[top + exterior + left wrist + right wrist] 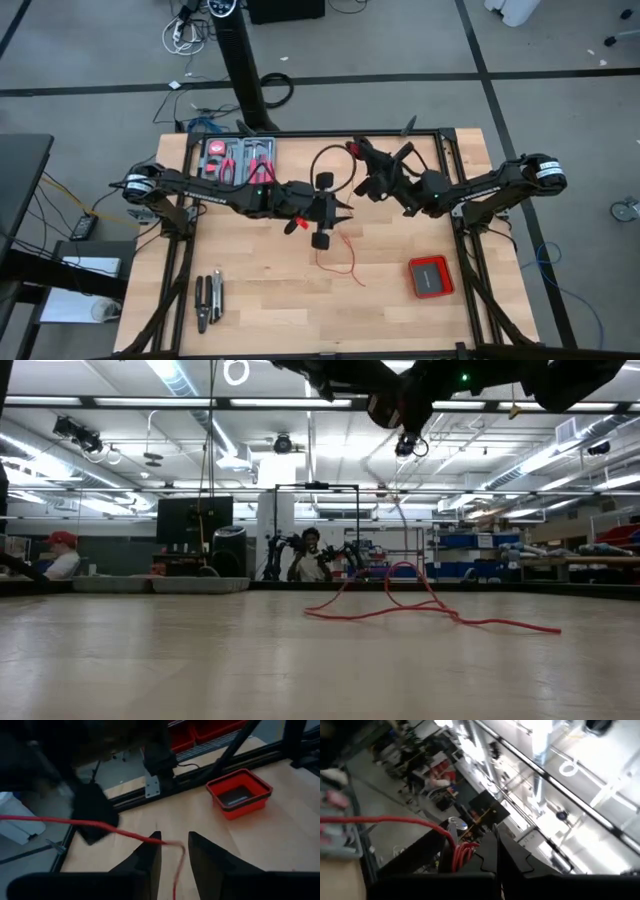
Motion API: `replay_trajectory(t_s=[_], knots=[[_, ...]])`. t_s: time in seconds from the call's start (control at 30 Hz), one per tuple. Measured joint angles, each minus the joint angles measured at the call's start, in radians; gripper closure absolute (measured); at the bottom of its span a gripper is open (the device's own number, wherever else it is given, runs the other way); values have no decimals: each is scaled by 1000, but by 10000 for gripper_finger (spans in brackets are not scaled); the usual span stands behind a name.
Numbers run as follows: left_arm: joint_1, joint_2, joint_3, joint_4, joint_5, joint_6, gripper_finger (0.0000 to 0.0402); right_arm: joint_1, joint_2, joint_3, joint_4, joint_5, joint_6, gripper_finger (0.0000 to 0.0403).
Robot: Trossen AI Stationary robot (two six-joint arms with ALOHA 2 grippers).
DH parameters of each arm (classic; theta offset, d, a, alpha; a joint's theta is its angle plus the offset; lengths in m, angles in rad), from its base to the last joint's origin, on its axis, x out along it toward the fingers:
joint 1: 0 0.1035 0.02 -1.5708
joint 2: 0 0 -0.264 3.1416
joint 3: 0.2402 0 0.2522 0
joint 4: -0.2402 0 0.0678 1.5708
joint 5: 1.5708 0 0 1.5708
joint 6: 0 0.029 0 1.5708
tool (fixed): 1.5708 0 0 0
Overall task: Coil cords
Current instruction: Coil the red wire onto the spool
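Currently your left gripper [174,851] stands parted, red wire [100,825] running between fingers; your right gripper [492,851] clamps wire coil.

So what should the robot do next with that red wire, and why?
Probably close the left tool on the red wire again. Its fingers stand apart with the wire running between them, the right tool is shut on a small red coil, and loose wire lies on the table unwound.

We look straight down in the high view, level in the low view; both share the red wire [345,262] (loose, toward six o'clock).
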Motion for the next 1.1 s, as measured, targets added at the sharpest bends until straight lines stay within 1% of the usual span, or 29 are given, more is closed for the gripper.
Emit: replay_trajectory(t_s=[0.1, 0.33, 0.47, 0.6, 0.7, 0.83, 0.97, 1.1], knots=[[-22, 0, 17, -14, -4, 3, 300, 10, 0, 0, 60, -4, 58, 403], [-54, 0, 86, -54, -7, 9, 300, 21, 0, 0, 86, -54, 173, 403], [-60, -1, 113, -90, -7, 16, 300, 22, 0, 0, 95, -69, 207, 403], [-61, -1, 113, -114, -6, 19, 300, 22, 0, 0, 103, -99, 213, 403], [-64, -1, 113, -154, -8, 41, 300, 22, 0, 0, 102, -103, 212, 403], [-76, -2, 113, -225, -69, 80, 300, 28, 0, 0, 102, -100, 204, 403], [-80, -5, 113, -279, -159, 94, 300, 31, 0, -8, 108, -101, 178, 403], [-79, -5, 113, -309, -267, 137, 300, 31, 0, -43, 174, -102, 158, 403]])
